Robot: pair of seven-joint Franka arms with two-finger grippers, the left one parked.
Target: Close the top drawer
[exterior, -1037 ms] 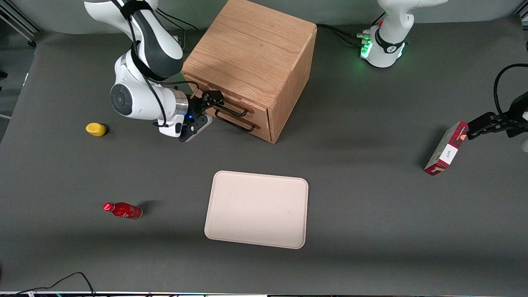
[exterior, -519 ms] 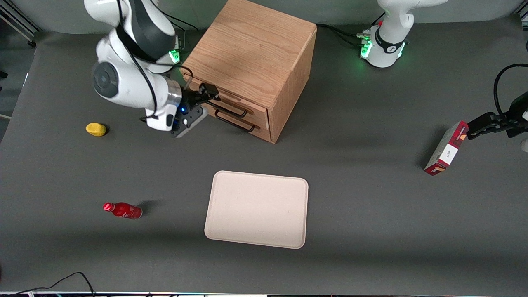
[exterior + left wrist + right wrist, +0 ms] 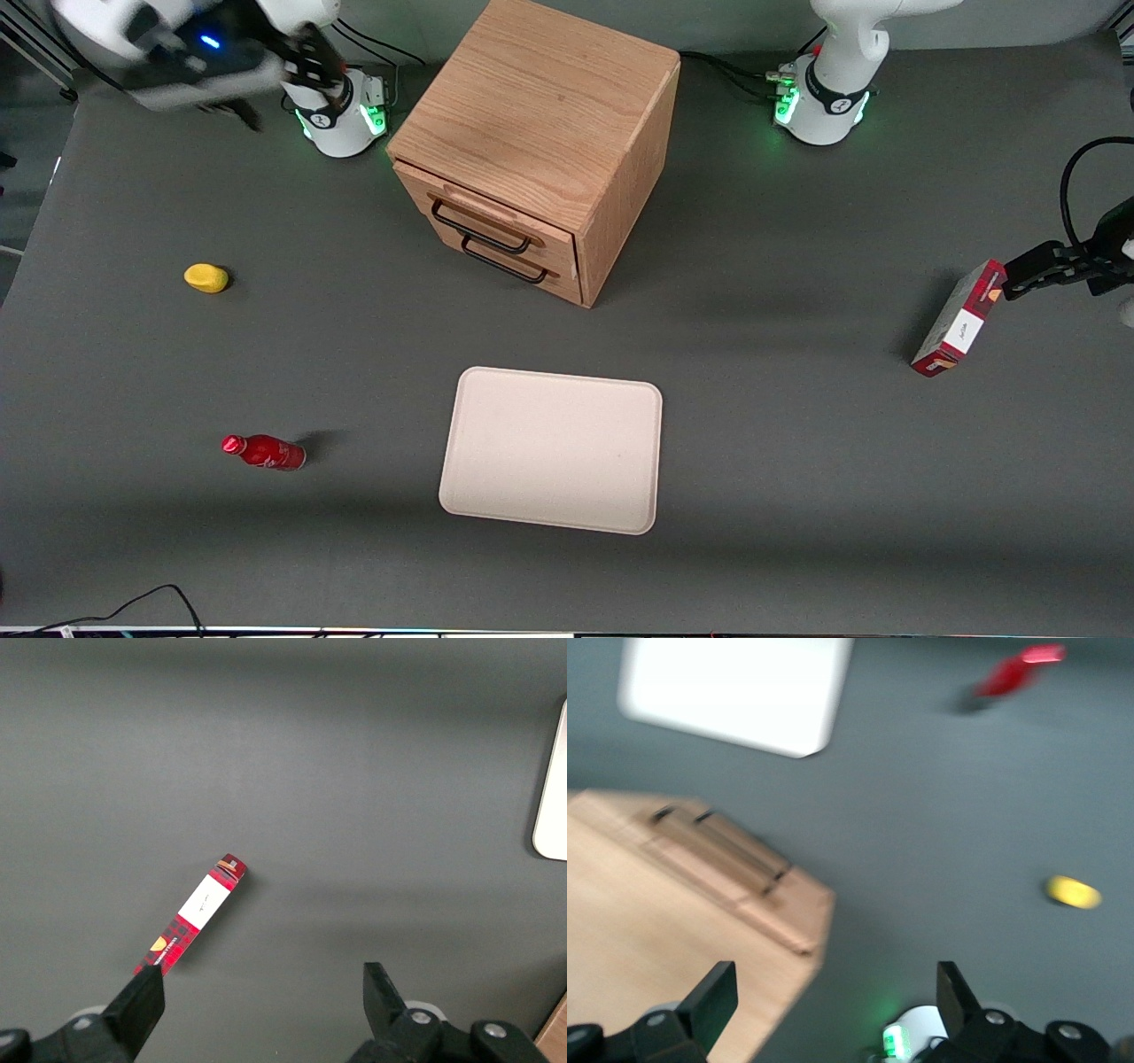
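— Apparently shut: the top drawer (image 3: 493,216) sits flush in the oak cabinet (image 3: 540,115), toward the table's back edge (image 3: 974,53).
— And the gripper (image 3: 837,997)?
— Raised near the table's back corner at the working arm's end, fingers spread wide, holding nothing. Nothing appears left to do.

— What does the working arm look like?
— White rounded shells with dark grey sections, a small blue light, and black cables trailing along it. Its base glows green.
— And the gripper (image 3: 833,992)?
— Black: two blunt, wedge-shaped fingers (image 3: 713,992) set apart, on a dark body with round silver screw heads.
— Any markings?
— A black band around the white base.
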